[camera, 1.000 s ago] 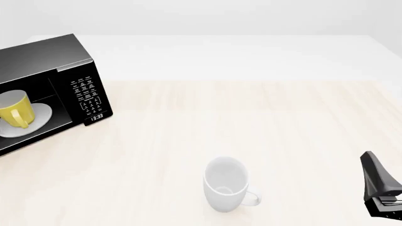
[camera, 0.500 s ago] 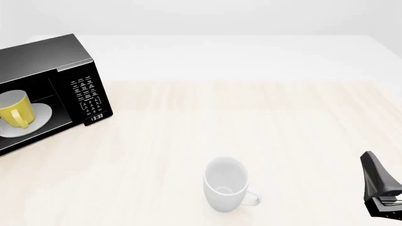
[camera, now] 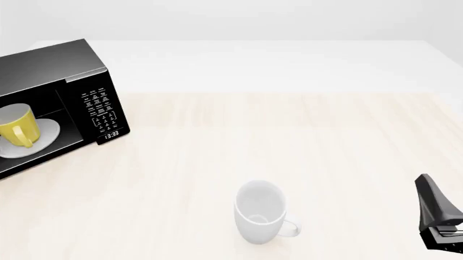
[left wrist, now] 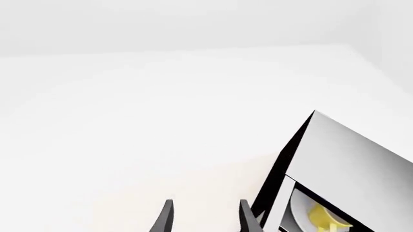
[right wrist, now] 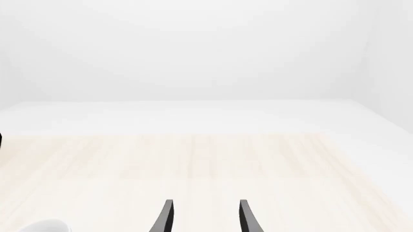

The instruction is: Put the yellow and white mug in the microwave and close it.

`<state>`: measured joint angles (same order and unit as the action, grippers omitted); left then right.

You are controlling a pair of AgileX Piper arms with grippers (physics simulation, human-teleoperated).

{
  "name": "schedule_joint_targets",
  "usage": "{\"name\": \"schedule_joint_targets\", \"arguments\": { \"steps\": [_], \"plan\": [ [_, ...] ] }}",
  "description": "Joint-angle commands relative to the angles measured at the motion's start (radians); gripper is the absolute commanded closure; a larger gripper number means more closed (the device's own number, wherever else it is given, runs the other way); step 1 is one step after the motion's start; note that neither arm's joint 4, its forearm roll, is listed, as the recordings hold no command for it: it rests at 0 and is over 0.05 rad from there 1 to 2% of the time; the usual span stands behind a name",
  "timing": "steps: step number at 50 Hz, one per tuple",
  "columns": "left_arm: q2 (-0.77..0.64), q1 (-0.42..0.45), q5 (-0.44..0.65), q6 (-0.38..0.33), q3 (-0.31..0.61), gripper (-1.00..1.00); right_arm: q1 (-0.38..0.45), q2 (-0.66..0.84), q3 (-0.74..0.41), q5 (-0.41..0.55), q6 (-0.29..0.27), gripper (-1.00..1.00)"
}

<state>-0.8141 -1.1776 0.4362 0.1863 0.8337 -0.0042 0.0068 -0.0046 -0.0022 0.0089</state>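
Biggest thing out here is the table (camera: 304, 135), pale wood grain, and up at its far left corner sits the microwave (camera: 69, 76), black box, keypad and little clock facing us, cavity wide open to view. I can't make out the door itself from where I stand; it isn't across the opening, so that's the part of the job I'd call unfinished. Inside, on the white turntable plate (camera: 45, 132), there's the yellow and white mug (camera: 16, 125), upright, handle toward us — so the loading half looks done. Next down in size, the larger white mug (camera: 259, 212) stands alone near the front edge of the tabletop, well apart from everything, not part of this. Then the right gripper (right wrist: 204, 216), parked low by the front right corner, fingers spread with nothing between them. And the left gripper (left wrist: 204, 216), fingers likewise apart and empty, hangs just beside the microwave's side wall, the yellow mug glimpsed past it. What's left, I reckon: swing that door shut.
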Motion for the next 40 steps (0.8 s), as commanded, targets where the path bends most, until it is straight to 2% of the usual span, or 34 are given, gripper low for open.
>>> {"name": "schedule_joint_targets", "arguments": {
  "steps": [1, 22, 40],
  "plan": [
    [-0.047, -0.06, -0.061, -0.029, -0.032, -1.0, 0.0, 0.0, 0.0, 0.0, 0.0, -1.0],
    [-0.114, -0.123, -0.173, -0.099, -0.107, -1.0, 0.0, 0.0, 0.0, 0.0, 0.0, -1.0],
    [-0.157, -0.125, -0.273, -0.158, -0.184, -1.0, 0.0, 0.0, 0.0, 0.0, 0.0, -1.0]
  ]
}}
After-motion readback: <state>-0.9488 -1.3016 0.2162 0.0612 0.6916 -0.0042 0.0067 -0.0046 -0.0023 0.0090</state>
